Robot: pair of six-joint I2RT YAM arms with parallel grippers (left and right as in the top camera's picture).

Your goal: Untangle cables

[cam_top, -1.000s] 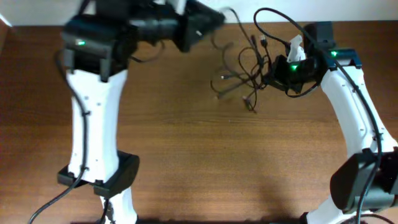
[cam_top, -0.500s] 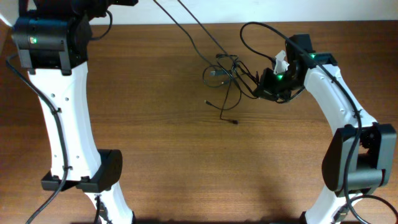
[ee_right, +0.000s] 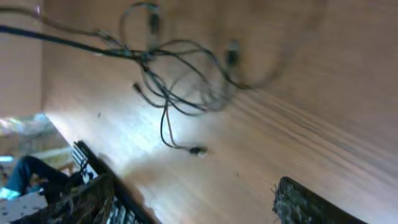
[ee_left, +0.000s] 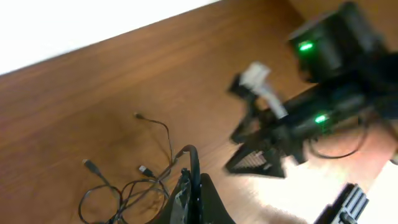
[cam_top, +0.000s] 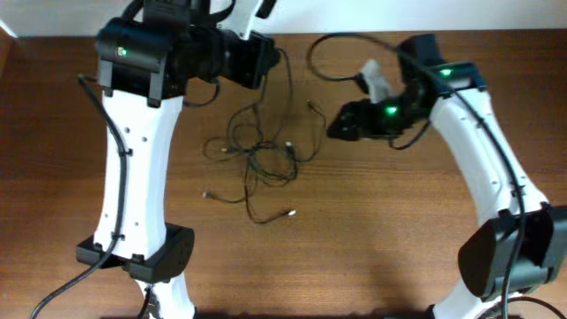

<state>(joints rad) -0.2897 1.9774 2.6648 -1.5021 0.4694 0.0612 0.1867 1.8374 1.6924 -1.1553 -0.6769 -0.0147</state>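
Cables (cam_top: 257,162): thin black cords, loosely knotted, small plugs, centre-left on glossy wood-grain worktop (cam_top: 372,239).
Left pincer (ee_left: 190,186): clamped on one strand, above tangle.
Right pincer (ee_right: 196,198): fingers apart, right of tangle.

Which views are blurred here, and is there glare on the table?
Overhead: right arm blurred, evenly lit, cables legible. Left wrist: right arm smeared, cables at lower left fairly crisp. Right wrist: soft throughout, cables streaked, a pale glare patch on the table.
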